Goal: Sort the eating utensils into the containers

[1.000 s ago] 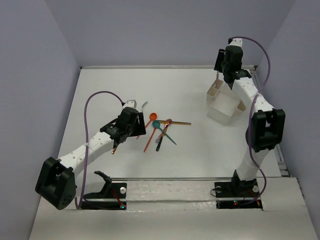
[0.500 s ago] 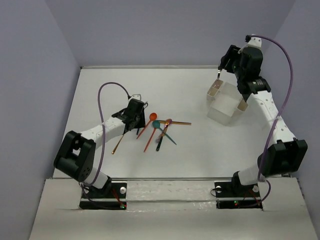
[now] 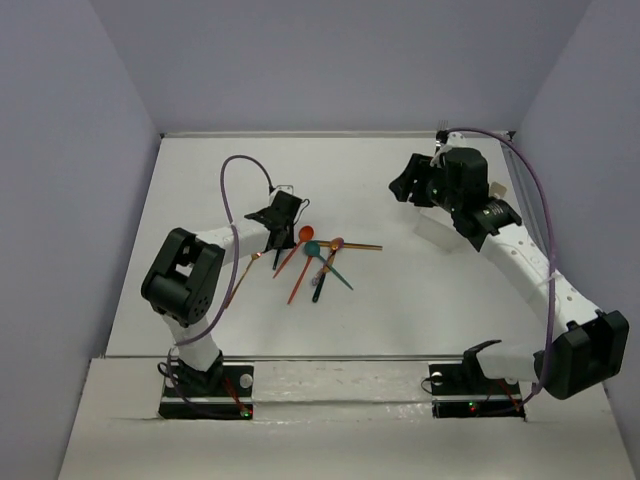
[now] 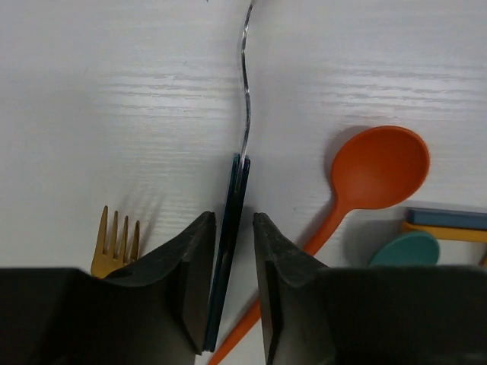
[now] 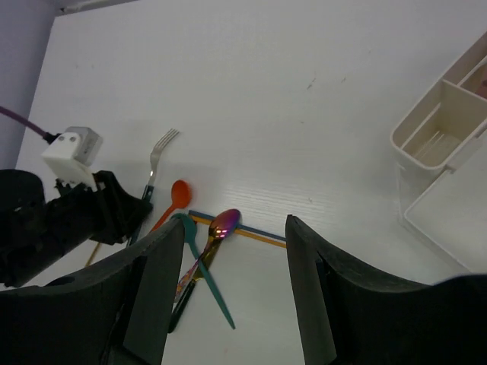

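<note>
**Utensils lying loose on the white bench (image 3: 200, 180).** Nearest the arm bases, a teal spoon (image 4: 407, 249), an iridescent purple spoon (image 5: 224, 223) and a blue-and-gold stick (image 4: 449, 219) cross just right of the orange spoon (image 4: 378, 169). A gold fork (image 4: 114, 243) lies to its left. Just left of the orange spoon's bowl, the left end effector (image 4: 232, 220) straddles the dark teal handle of a silver-tined fork (image 4: 244, 122). Its jaws are narrowly parted, with slivers of bench showing on either side. Farther off, well right of the orange spoon, the right end effector (image 5: 236, 222) hangs released, with nothing between its fingers. The containers also stand well right of that spoon: a white bin (image 5: 456, 217) joined to tan cups (image 5: 441, 129).
</note>
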Tool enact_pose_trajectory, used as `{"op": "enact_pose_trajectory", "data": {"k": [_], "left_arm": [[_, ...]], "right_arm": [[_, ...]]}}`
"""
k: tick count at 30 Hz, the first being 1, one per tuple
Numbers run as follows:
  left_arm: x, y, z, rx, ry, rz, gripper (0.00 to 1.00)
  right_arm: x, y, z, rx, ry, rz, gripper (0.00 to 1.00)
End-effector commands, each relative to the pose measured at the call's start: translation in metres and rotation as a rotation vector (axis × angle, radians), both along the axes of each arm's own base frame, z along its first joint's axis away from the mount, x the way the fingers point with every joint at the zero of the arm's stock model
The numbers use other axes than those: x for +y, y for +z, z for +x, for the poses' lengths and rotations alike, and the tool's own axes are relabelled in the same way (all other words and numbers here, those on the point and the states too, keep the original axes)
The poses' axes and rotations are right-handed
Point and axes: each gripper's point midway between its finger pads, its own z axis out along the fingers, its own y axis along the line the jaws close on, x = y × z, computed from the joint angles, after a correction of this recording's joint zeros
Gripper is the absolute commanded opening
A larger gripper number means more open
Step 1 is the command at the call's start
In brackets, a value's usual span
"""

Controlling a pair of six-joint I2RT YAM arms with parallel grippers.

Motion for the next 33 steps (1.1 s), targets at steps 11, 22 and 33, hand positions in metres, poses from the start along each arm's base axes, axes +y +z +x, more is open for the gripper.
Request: {"op": "enact_pose_trajectory", "data": {"k": [11,22,33], "left_arm": [[0.007,0.018,0.024,-0.094,0.019,0.045,0.06],[-0.055,0.179,-0.004,-0.392,-0.252,-0.380,0.06],[-0.106,0.205,-0.061,-0.337,-0.456,-0.726,0.06]], "right_arm": [[0.039,0.030,-0.032,0.029,0.171,0.146,0.66],[0.109,0.038,-0.040,0.094,0.399,0.266,0.82],[0.155,0.034,-0.039,0.111,0.527,0.312,0.73]]}}
